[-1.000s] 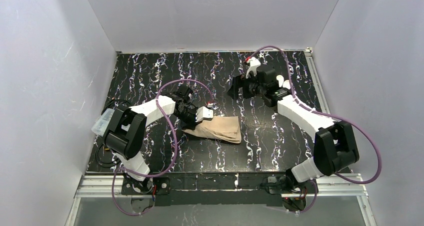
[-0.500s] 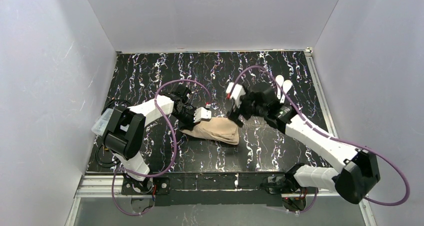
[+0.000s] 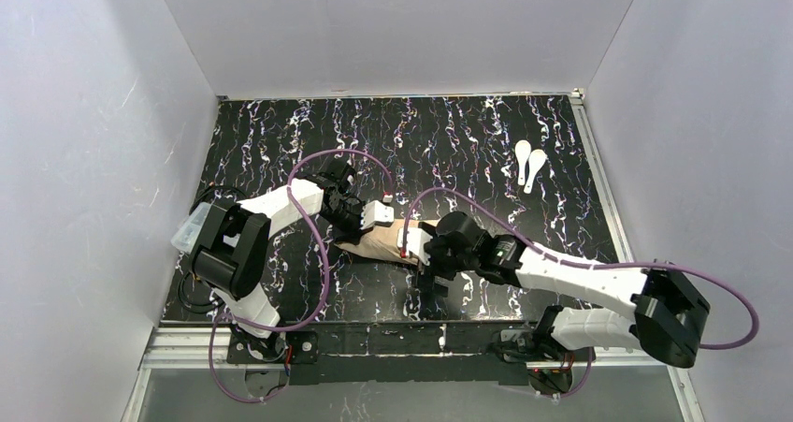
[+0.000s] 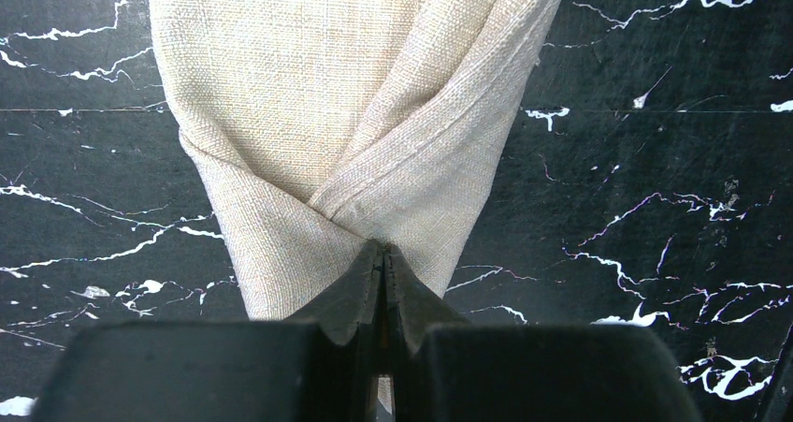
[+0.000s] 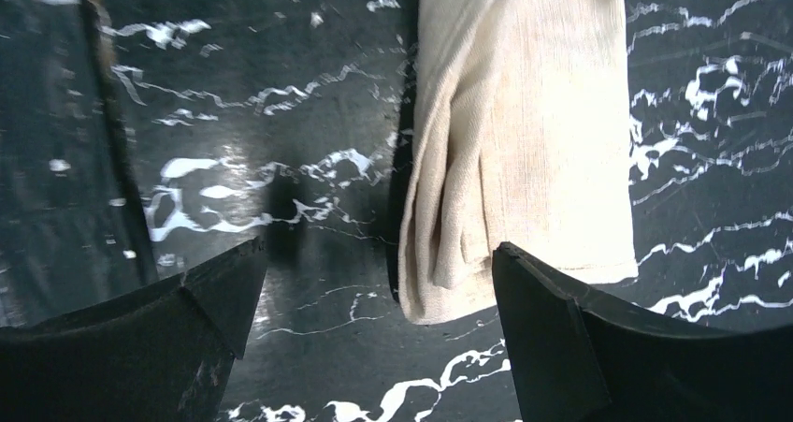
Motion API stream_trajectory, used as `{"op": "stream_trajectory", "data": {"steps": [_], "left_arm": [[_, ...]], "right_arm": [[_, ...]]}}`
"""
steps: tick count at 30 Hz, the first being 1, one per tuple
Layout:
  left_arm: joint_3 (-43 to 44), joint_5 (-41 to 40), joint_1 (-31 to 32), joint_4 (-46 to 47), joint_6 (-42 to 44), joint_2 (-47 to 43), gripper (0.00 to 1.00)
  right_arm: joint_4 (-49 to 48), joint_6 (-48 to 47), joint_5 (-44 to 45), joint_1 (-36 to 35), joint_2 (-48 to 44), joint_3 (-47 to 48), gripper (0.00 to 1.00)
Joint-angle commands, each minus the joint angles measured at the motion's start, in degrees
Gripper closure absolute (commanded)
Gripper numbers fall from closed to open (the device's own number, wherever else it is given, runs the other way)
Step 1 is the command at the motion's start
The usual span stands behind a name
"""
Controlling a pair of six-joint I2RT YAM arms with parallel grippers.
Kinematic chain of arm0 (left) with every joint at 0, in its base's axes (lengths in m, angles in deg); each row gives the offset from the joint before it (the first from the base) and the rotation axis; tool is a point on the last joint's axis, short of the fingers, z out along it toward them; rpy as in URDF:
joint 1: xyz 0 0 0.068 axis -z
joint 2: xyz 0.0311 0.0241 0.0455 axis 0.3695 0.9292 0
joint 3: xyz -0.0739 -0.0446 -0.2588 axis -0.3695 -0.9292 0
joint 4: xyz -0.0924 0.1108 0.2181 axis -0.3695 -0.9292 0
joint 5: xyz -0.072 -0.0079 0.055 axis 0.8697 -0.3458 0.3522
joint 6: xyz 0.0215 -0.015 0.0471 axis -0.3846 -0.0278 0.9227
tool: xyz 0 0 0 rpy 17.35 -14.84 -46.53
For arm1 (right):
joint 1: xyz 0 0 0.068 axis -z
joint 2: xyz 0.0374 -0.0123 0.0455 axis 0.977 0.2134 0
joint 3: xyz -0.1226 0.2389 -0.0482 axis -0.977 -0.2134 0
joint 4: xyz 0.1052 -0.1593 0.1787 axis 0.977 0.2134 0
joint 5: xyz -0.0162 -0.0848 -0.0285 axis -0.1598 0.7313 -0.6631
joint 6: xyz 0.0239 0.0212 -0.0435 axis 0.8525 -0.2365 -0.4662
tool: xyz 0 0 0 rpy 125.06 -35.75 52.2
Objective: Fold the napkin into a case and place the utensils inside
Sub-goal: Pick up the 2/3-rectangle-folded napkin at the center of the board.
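Note:
The beige napkin lies folded into a narrow bundle at the table's middle front. My left gripper is shut on its left end; in the left wrist view the fingertips pinch the cloth where two folded flaps cross. My right gripper is open over the napkin's right end. In the right wrist view the cloth's end lies between the jaws, close to the right finger. Two white utensils lie side by side at the back right, apart from both grippers.
White walls close in the black marbled table on three sides. A pale translucent object sits at the left edge by the left arm. Purple cables loop over both arms.
My right arm has swung from the back right, by the utensils, forward and left to the napkin's right end, uncovering the two utensils. The left gripper still holds the napkin.

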Motion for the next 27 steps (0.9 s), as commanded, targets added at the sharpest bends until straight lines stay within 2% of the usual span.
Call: {"op": "stream_trajectory", "data": {"steps": [1,4,7,11,13,17,21,24,27], "left_arm": [[-1.3,-0.6,-0.5,-3.7,0.5,-0.3,1.00],[-1.2,-0.6,-0.5,-3.8,0.7,-0.1,1.00],[-1.1,-0.7,-0.5,-3.8,0.7,0.0,1.00],[-1.1,-0.6,-0.5,-4.0,0.9,0.1,1.00],[-1.1,-0.6,-0.7,-4.0,0.9,0.1,1.00],[-0.8,-0.6,-0.9,-4.2,1.3,-0.1,1.00],[-0.2,-0.3,-1.1,-4.5,1.4,-0.4,1.00],[0.2,0.2,-1.1,-4.8,1.5,-0.6,1.00],[0.1,0.0,-1.1,-4.7,1.9,-0.6,1.00]], "right_arm": [[-13.8,0.0,8.3,-1.4,2.2,-4.0,0.01],[-18.8,-1.5,10.3,-1.6,4.9,-5.4,0.01],[-20.1,-2.7,9.6,-1.9,8.9,-5.2,0.01],[-23.0,-4.9,12.9,-2.0,11.6,-5.7,0.04],[-23.5,-5.6,14.0,-2.0,12.3,-5.7,0.12],[-23.6,-5.6,14.7,-1.6,12.2,-6.2,0.38],[-22.7,-4.3,13.5,-0.7,11.7,-6.0,0.60],[-20.5,-3.7,10.6,0.6,11.5,-4.3,0.71],[-17.6,-2.8,6.2,2.7,10.8,-2.1,0.76]]}}
